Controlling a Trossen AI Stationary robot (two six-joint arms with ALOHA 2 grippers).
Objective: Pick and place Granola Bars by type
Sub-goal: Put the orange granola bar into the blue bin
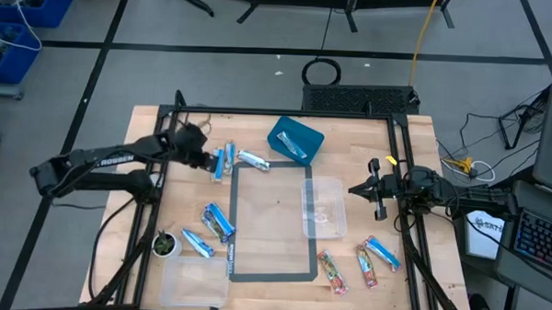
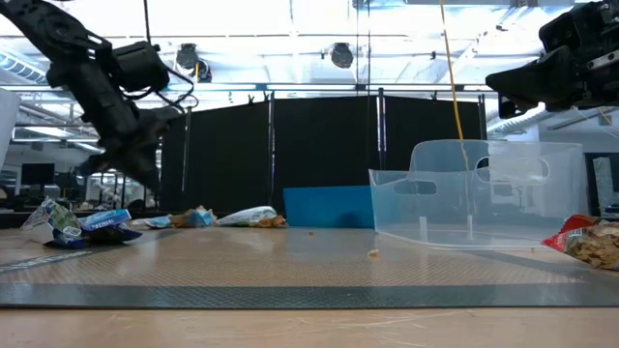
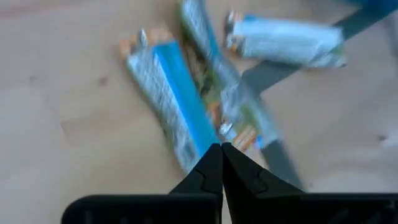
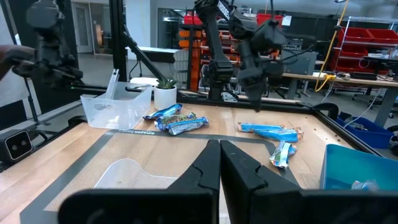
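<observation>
Two blue-and-silver granola bars [image 1: 222, 160] [image 3: 174, 99] lie flat on the wood beside a third [image 1: 253, 160], at the grey-bordered mat's far left corner. My left gripper [image 1: 206, 160] [image 3: 221, 146] hovers shut just above them; in the low view it [image 2: 124, 159] hangs clear of the table. More blue bars [image 1: 217, 220] lie at the left, one rests in the blue bin [image 1: 295, 139], and red-patterned bars [image 1: 333, 271] with a blue one [image 1: 381, 253] lie near right. My right gripper [image 1: 356, 189] [image 4: 219, 143] waits shut, raised beside the clear tub [image 1: 323, 208].
A second clear tub [image 1: 193, 279] and a small green-topped pot [image 1: 165, 245] sit at the near left corner. A see-through mat with a grey border lies mid-table. Dark frame rails [image 1: 400, 150] run along the table's sides. Wood shows through the mat.
</observation>
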